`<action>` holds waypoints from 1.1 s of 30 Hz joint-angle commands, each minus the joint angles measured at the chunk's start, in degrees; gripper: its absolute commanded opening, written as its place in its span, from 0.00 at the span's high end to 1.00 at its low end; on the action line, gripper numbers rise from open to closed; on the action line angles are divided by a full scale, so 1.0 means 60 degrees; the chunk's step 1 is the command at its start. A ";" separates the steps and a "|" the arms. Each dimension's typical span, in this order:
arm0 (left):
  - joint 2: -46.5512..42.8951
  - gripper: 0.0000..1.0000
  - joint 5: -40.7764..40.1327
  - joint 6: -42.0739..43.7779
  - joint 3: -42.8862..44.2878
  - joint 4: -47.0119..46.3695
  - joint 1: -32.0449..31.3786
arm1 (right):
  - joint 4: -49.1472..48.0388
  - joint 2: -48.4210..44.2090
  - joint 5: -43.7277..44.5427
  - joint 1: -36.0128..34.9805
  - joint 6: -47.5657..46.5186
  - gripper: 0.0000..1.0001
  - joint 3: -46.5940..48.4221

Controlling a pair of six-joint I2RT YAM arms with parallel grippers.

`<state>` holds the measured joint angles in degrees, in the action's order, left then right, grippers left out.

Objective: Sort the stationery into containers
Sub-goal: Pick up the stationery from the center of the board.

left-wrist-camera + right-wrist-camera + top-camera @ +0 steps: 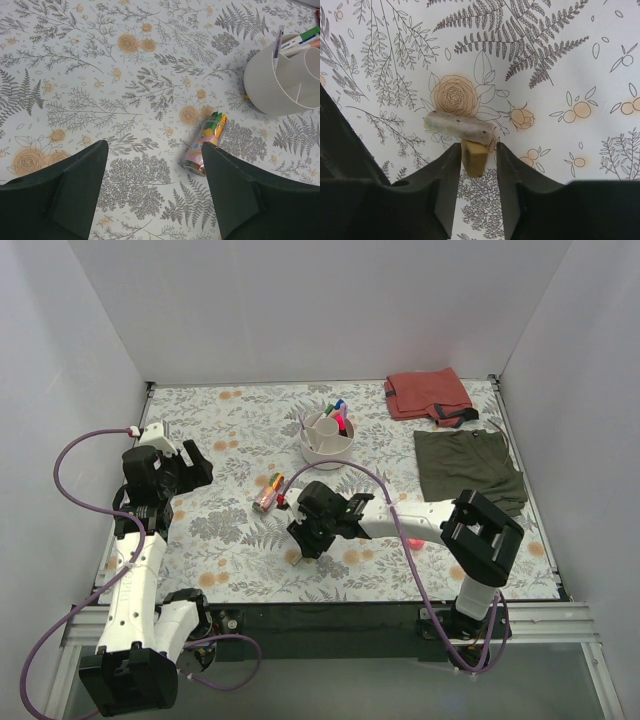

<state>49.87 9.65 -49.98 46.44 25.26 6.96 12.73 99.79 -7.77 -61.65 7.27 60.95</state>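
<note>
My right gripper (303,552) (478,147) is low over the table, its jaws narrowly open around a tan bit (475,159). The left finger touches the bit and a small gap shows at the right finger. A grey-white stick (459,127) lies across the bit's far end. The white bowl (312,452) (272,82) stands mid-table with pens (337,412) in it. A pink-orange patterned tube (268,492) (206,145) lies to the left of the bowl and my right gripper. My left gripper (198,466) (152,150) is open and empty, hovering left of the tube.
A folded red cloth (428,393) lies at the back right, and an olive-green cloth (468,465) in front of it. A pink spot (415,543) shows beside my right arm's cable. White walls close the table on three sides.
</note>
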 commanded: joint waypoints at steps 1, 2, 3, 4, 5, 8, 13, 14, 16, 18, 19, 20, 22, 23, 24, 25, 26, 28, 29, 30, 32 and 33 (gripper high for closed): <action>-0.0225 0.25 0.0120 -0.0064 -0.0078 -0.0049 0.0056 | 0.0017 -0.0401 0.0079 -0.0082 -0.0098 0.64 -0.0109; -0.0225 0.25 0.0106 -0.0050 -0.0093 -0.0049 0.0056 | 0.0017 -0.0401 0.0065 -0.0082 -0.0098 0.72 -0.0109; -0.0225 0.25 0.0120 -0.0035 -0.0122 -0.0049 0.0041 | 0.0017 -0.0401 0.0007 -0.0096 -0.0127 0.92 -0.0095; -0.0240 0.25 0.0120 -0.0035 -0.0122 -0.0049 0.0055 | 0.0017 -0.0430 0.0006 -0.0097 -0.0156 0.99 -0.0080; -0.0240 0.25 0.0120 -0.0020 -0.0151 -0.0049 0.0056 | 0.0017 -0.0459 0.0020 -0.0097 -0.0215 0.99 -0.0080; -0.0225 0.25 0.0106 0.0009 -0.0195 -0.0049 0.0041 | 0.0104 -0.0781 0.0050 -0.0082 -0.0536 0.99 -0.0021; -0.0079 0.25 0.0281 -0.0049 -0.0020 -0.0137 0.0056 | 0.0631 -0.1776 0.0225 -0.0067 -0.1078 0.99 -0.0007; 0.0037 0.25 0.0281 -0.0035 0.0039 -0.0152 0.0041 | 0.0690 -0.2053 0.0385 -0.0053 -0.1166 0.99 0.0080; 0.0111 0.25 0.0325 -0.0035 0.0185 -0.0166 0.0056 | 0.0851 -0.2275 0.0591 0.0049 -0.1781 0.99 0.0271; 0.0272 0.25 0.0398 -0.0035 0.0244 -0.0195 0.0041 | 0.0866 -0.2451 0.0927 0.0313 -0.2496 0.99 0.0709; 0.0331 0.25 0.0486 -0.0049 0.0259 -0.0210 0.0041 | 0.0852 -0.2452 0.1059 0.0444 -0.2747 0.99 0.0885; 0.0389 0.25 0.0559 -0.0050 0.0288 -0.0225 0.0055 | 0.0823 -0.2394 0.1206 0.0794 -0.2996 0.99 0.1119; 0.0565 0.26 0.0735 -0.0093 0.0390 -0.0240 0.0041 | 0.0648 -0.2247 0.1251 0.1219 -0.3610 0.99 0.1807; 0.0624 0.26 0.0808 -0.0108 0.0434 -0.0240 0.0055 | 0.0458 -0.1986 0.1527 0.1729 -0.3744 0.99 0.2085; 0.0798 0.27 0.0925 -0.0094 0.0478 -0.0240 0.0056 | 0.0398 -0.1794 0.1558 0.2010 -0.3861 0.99 0.2726; 0.0873 0.27 0.1100 -0.0094 0.0595 -0.0240 0.0056 | 0.0311 -0.1604 0.1559 0.2303 -0.3906 0.99 0.3066; 0.0960 0.27 0.1232 -0.0050 0.0639 -0.0240 0.0056 | 0.0208 -0.1196 0.1501 0.2915 -0.3907 0.99 0.3389; 0.1238 0.27 0.1423 0.0009 0.0742 -0.0254 0.0041 | 0.0120 -0.0755 0.1427 0.3417 -0.3877 0.99 0.4411; 0.1327 0.27 0.1540 0.0038 0.0800 -0.0269 0.0055 | 0.0047 -0.0361 0.1398 0.3767 -0.3877 0.99 0.4751; 0.1400 0.27 0.1570 0.0067 0.0859 -0.0327 0.0056 | 0.0017 -0.0183 0.1369 0.3901 -0.3906 0.99 0.5030; 0.1678 0.25 0.1556 0.0140 0.0961 -0.0357 0.0070 | 0.0002 0.0285 0.1368 0.4106 -0.4023 0.99 0.5660; 0.1795 0.24 0.1556 0.0242 0.1005 -0.0386 0.0056 | -0.0012 0.0389 0.1368 0.4122 -0.4038 0.99 0.5793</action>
<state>58.83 16.75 -49.93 49.52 24.05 6.98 14.66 98.98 0.16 -37.85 -14.72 90.35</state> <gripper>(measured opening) 0.744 0.075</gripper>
